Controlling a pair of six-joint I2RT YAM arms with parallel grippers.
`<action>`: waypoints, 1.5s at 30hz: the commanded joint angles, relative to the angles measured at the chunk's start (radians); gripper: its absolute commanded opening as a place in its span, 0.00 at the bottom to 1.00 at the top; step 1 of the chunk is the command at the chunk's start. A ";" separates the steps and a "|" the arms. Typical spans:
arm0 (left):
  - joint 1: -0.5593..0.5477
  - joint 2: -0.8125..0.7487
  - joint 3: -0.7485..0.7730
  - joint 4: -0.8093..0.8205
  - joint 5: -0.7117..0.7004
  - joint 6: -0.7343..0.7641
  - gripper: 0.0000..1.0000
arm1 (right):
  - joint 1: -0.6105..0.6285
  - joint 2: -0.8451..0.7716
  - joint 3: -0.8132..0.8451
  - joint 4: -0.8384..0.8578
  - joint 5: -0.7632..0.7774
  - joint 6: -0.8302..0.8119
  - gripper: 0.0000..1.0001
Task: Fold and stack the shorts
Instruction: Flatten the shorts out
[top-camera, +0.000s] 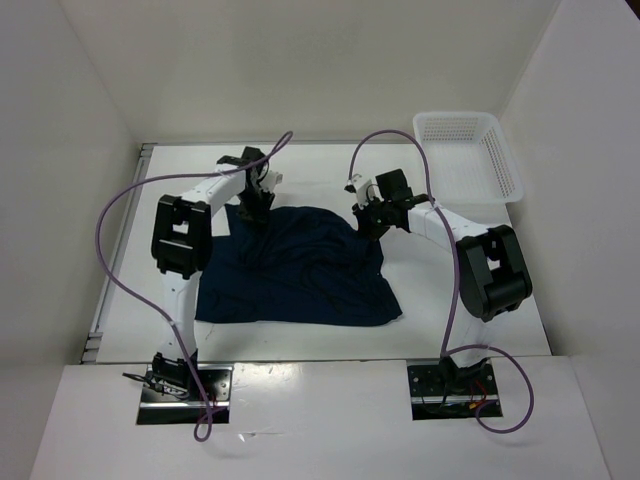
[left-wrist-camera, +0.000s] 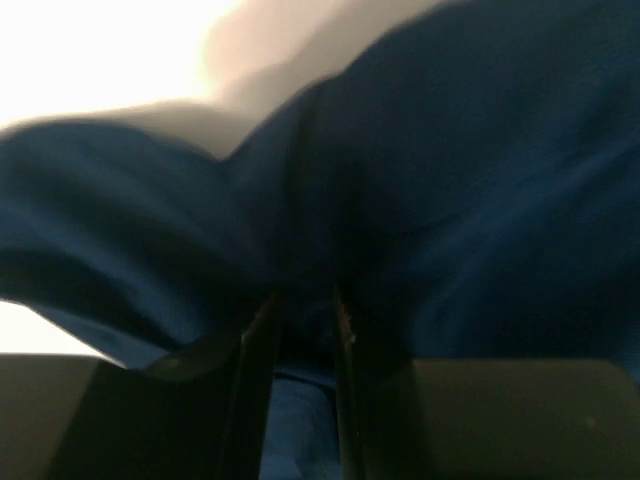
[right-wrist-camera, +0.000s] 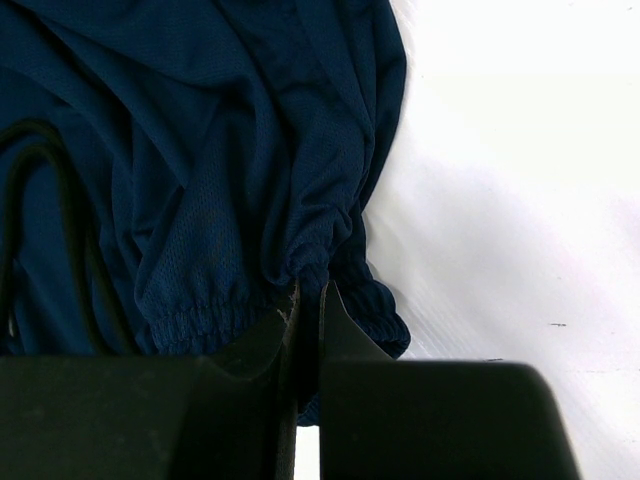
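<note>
The dark navy shorts lie spread on the white table between my arms. My left gripper is at their far left corner and is still partly open at the fabric; in the left wrist view the blue cloth fills the frame and sits between the fingers. My right gripper is at the far right corner, shut on the gathered elastic waistband; the jaws pinch it. A black drawstring loops over the fabric.
A white mesh plastic basket stands at the far right corner of the table. White walls enclose the table on three sides. Purple cables arc over both arms.
</note>
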 joint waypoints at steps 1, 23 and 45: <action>0.007 -0.081 -0.111 -0.011 -0.039 0.004 0.34 | 0.008 -0.004 0.011 -0.006 -0.017 -0.010 0.00; 0.088 -0.193 -0.251 0.041 -0.005 0.004 0.59 | 0.008 -0.022 -0.018 -0.006 -0.017 -0.019 0.00; 0.143 -0.180 -0.213 0.086 -0.191 0.004 0.64 | 0.008 -0.032 -0.018 -0.006 -0.026 -0.028 0.00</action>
